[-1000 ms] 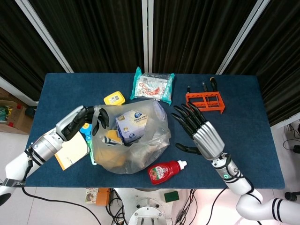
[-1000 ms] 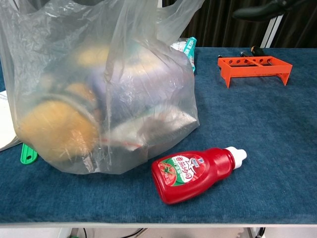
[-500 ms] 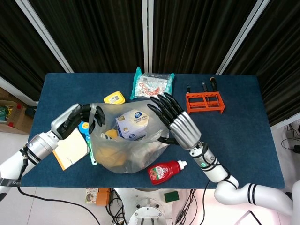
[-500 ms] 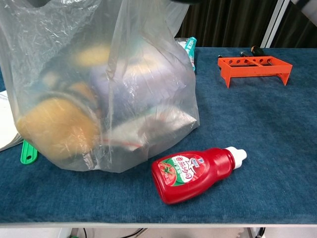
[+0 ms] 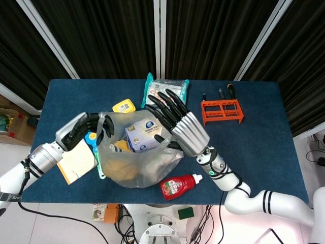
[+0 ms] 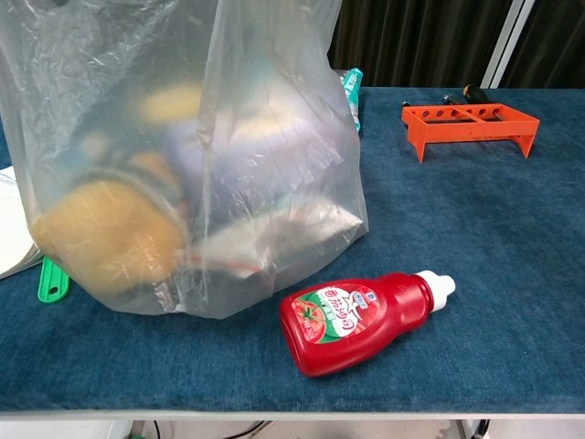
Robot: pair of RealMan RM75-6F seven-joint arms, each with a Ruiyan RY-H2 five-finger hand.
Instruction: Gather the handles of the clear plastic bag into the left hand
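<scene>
The clear plastic bag [image 5: 147,165] stands at the table's front centre, holding a blue-and-white box [image 5: 142,134] and yellow items. In the chest view the bag [image 6: 183,165] fills the left half and no hand shows. My left hand [image 5: 84,129] is at the bag's left rim, its fingers curled around one handle [image 5: 105,122] and holding it up. My right hand [image 5: 179,124] hovers over the bag's right rim with fingers spread wide. Its thumb lies close to the plastic edge. I cannot tell whether it touches the second handle.
A red ketchup bottle [image 5: 180,185] lies in front of the bag, near the table's front edge. An orange rack [image 5: 222,111] stands at the back right. A snack packet [image 5: 165,92] and a yellow item [image 5: 123,107] lie behind the bag. A notebook [image 5: 78,163] sits under my left arm.
My right hand has swung from the table's right side leftward and up, over the bag's right rim. The bag's right side now stands taller. The left hand has barely moved.
</scene>
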